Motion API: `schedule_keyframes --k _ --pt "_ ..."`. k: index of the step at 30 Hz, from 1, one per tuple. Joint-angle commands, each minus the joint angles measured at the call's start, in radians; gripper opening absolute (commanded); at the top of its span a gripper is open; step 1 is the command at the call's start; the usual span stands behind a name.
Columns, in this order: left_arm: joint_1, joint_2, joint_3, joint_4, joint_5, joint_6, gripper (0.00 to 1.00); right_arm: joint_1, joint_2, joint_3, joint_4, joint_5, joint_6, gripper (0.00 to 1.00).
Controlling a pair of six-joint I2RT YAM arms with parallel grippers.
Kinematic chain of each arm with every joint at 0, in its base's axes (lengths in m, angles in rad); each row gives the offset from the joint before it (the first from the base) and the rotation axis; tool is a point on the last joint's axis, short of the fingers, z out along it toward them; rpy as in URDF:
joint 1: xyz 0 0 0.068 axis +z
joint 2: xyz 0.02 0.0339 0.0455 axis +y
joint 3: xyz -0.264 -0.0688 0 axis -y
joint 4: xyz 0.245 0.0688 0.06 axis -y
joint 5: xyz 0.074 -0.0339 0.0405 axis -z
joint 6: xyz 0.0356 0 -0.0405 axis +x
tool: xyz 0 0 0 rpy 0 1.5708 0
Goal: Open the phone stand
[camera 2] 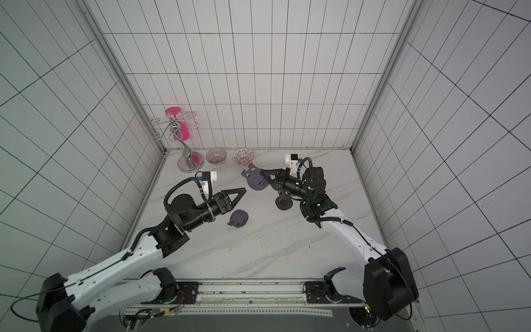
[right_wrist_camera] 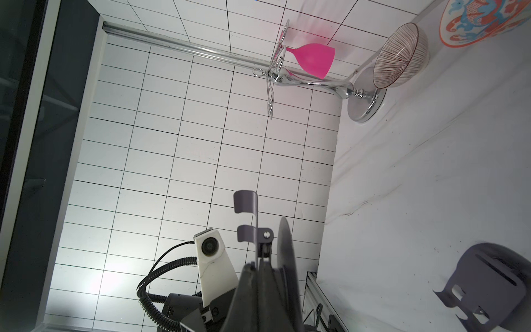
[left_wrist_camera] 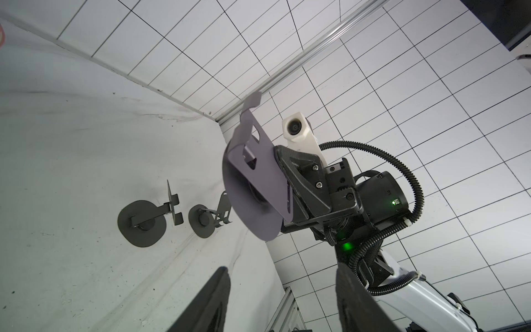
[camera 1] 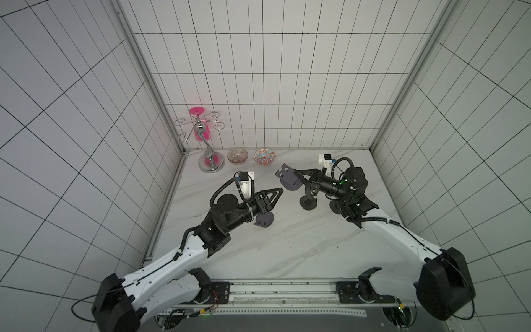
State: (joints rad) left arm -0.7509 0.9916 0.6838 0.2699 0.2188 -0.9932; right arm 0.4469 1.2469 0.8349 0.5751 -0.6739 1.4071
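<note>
A grey-purple phone stand [camera 1: 288, 180] [camera 2: 255, 180] hangs above the table, and my right gripper [camera 1: 298, 176] [right_wrist_camera: 260, 267] is shut on it. In the right wrist view its hooked plate [right_wrist_camera: 246, 202] and round base [right_wrist_camera: 284, 244] lie almost parallel with a narrow gap between them. The left wrist view shows the same stand [left_wrist_camera: 258, 184] ahead of my left gripper [left_wrist_camera: 283, 276]. That left gripper [camera 1: 276, 201] [camera 2: 239, 198] is open and empty, off to the left of the held stand and not touching it. A second grey phone stand [camera 1: 265, 220] [camera 2: 238, 219] [right_wrist_camera: 485, 281] lies folded on the table beside the left gripper.
Two black stands [left_wrist_camera: 142, 222] [left_wrist_camera: 204, 220] [camera 1: 309, 202] stand unfolded on the table under the right arm. At the back left are a chrome glass rack [camera 1: 211, 165] holding a pink glass [camera 1: 200, 130], a striped bowl [camera 1: 237, 156] and a patterned bowl [camera 1: 264, 157]. Tiled walls enclose three sides.
</note>
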Motion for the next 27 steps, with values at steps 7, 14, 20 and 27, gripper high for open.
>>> schedule_keyframes --k 7,14,20,27 --pt "0.002 0.038 -0.012 0.083 0.045 -0.038 0.50 0.024 -0.017 -0.033 0.160 0.048 0.092 0.00" --pt "0.002 0.059 -0.005 0.103 0.035 -0.024 0.48 0.039 -0.018 -0.040 0.180 0.051 0.100 0.00" --pt "0.004 0.074 -0.012 0.135 0.024 -0.029 0.46 0.052 -0.018 -0.052 0.186 0.053 0.098 0.00" --pt "0.013 0.088 0.007 0.137 0.023 -0.010 0.41 0.062 -0.018 -0.069 0.203 0.051 0.101 0.00"
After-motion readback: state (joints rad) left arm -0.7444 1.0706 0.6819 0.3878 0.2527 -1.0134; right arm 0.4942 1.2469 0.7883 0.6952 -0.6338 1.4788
